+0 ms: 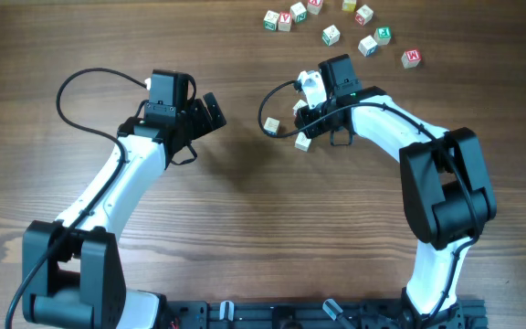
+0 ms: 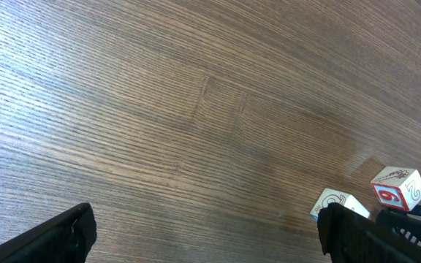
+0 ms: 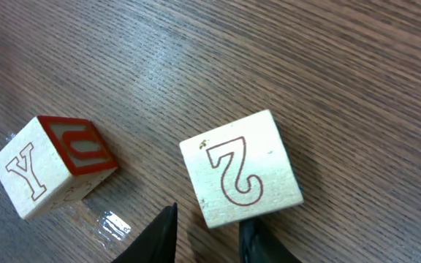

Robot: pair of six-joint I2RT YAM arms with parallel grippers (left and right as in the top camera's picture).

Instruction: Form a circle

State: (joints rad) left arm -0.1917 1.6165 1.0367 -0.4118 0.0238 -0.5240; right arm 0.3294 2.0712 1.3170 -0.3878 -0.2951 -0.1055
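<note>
While loose cubes (image 1: pixel 331 35) lie beyond, two cubes (image 3: pixel 241 177) sit apart.

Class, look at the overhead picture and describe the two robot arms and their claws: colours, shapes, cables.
Both arms match. The left arm and right arm have smooth white links joined by bulky black joint housings. Each ends in a black claw with two slim dark fingers: left claw, right claw. A thin black cable loops beside each wrist. No markings are readable.

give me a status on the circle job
left jaws wide open, holding nothing. right jaws narrow at the 2 cube, grip unclear. no circle yet, Y cube sits apart. nothing in the way.
</note>
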